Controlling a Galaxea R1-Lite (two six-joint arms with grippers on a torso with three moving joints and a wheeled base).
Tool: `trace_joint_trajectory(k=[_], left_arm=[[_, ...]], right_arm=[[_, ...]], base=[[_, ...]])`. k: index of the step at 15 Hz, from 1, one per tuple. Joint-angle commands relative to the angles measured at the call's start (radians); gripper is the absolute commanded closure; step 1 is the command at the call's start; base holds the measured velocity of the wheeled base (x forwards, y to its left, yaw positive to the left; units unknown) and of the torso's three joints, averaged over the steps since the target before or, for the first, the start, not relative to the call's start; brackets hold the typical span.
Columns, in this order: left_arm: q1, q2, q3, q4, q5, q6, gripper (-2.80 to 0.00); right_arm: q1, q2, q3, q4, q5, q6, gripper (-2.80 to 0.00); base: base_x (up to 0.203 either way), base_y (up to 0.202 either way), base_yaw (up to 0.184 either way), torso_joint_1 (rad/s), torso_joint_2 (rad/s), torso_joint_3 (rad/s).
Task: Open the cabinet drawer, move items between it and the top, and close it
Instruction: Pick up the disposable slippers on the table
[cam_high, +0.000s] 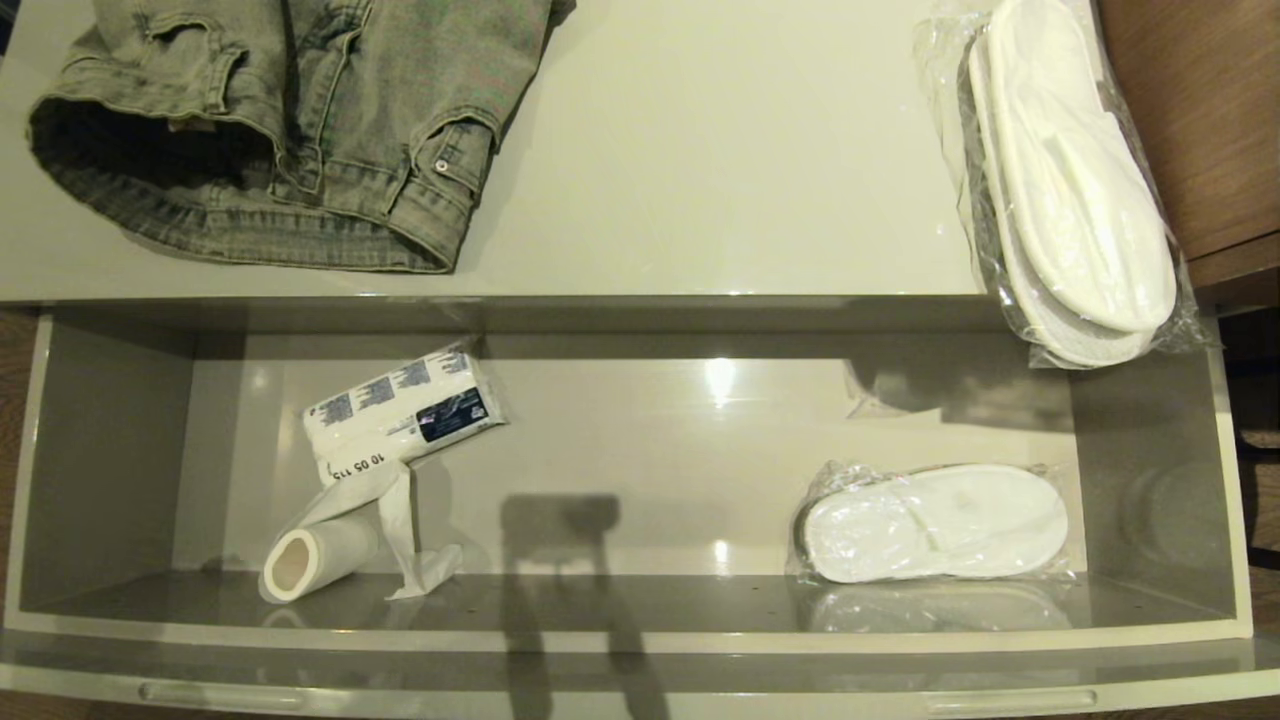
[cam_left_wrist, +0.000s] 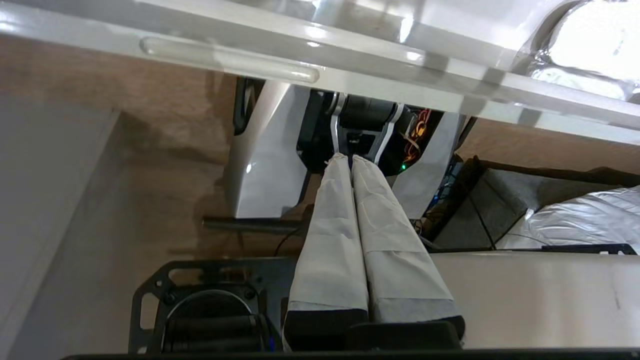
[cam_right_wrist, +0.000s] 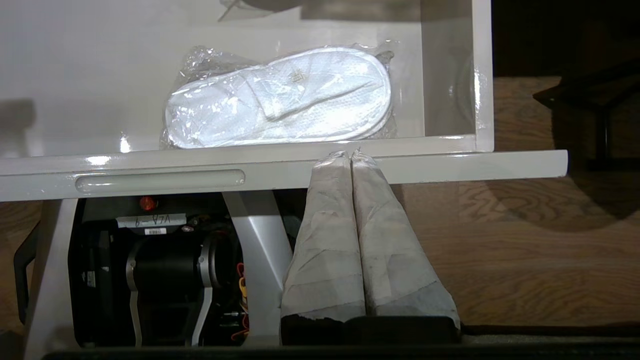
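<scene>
The wide pale-grey drawer stands pulled out, its grey inside showing. A pair of white slippers in clear wrap lies at the drawer's right. A second wrapped pair of slippers rests on the off-white top at the right, overhanging its front edge. The folded grey-green denim garment lies on the top at the left. Neither gripper shows in the head view. My left gripper hangs shut and empty below the drawer front. My right gripper is shut and empty, its tips at the drawer's front panel, beside the right slot handle.
A white tissue pack with blue print and a partly unrolled white paper roll lie in the drawer's left half. Brown wooden furniture stands right of the cabinet. The left slot handle and the robot's base show below the drawer.
</scene>
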Motion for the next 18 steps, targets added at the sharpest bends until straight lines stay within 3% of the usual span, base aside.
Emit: trace_joint_trajectory(k=[1,3,7,12,15,18], left_arm=[[0.0,-0.017,-0.003,0.008,-0.001,-0.001,0.0],[0.0,-0.093,0.031,0.148,-0.007,0.086,0.0],[0.0,-0.124,0.087,0.262,-0.012,0.159,0.0],[0.003,-0.114,0.152,0.174,-0.018,0.157,0.0],[0.003,-0.138,0.146,0.183,-0.026,0.157,0.0],[0.006,-0.282,0.135,0.169,-0.044,0.188,0.0]], right_arm=[[0.0,-0.002,0.002,0.0,0.0,-0.002,0.0],[0.0,-0.002,0.003,0.0,0.0,-0.008,0.0],[0.0,-0.002,0.002,0.002,0.0,-0.012,0.0],[0.0,-0.002,0.002,0.002,0.0,-0.005,0.0],[0.0,-0.002,0.002,0.002,0.0,-0.003,0.0],[0.0,-0.002,0.002,0.002,0.0,-0.003,0.0]], base=[[0.0,0.0,0.0,0.0,0.0,0.0],[0.0,0.0,0.0,0.0,0.0,0.0],[0.0,0.0,0.0,0.0,0.0,0.0],[0.0,0.0,0.0,0.0,0.0,0.0],[0.0,0.0,0.0,0.0,0.0,0.0],[0.0,0.0,0.0,0.0,0.0,0.0]])
